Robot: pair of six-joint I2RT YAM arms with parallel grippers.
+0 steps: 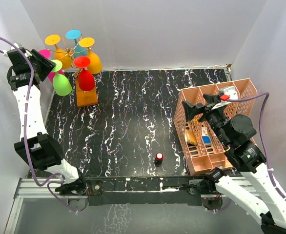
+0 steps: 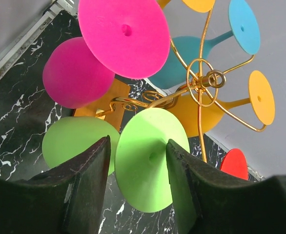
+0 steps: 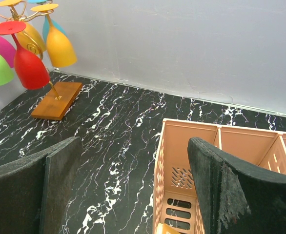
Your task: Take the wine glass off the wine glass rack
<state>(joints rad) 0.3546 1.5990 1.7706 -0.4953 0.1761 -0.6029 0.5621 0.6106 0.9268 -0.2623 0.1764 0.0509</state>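
The wine glass rack, a gold wire tree (image 2: pixel 201 83) on an orange-brown block base (image 1: pixel 86 95), stands at the far left of the table and holds several coloured wine glasses upside down. It also shows in the right wrist view (image 3: pixel 55 100). My left gripper (image 1: pixel 49 62) is up at the rack's left side. It is open (image 2: pixel 138 144), its fingers flanking the round foot of the green wine glass (image 2: pixel 148 165), whose bowl (image 1: pixel 61 84) hangs below. A magenta glass (image 2: pixel 77 73) hangs just above. My right gripper (image 1: pixel 192 109) is open and empty (image 3: pixel 133 144) over the basket's left edge.
A salmon-pink lattice basket (image 1: pixel 245 90) with dividers and a few small items stands at the right. A small red and black object (image 1: pixel 159 157) sits on the black marble table near the front. The red glass (image 1: pixel 86 80) hangs over the rack's base. White walls close in left, back and right.
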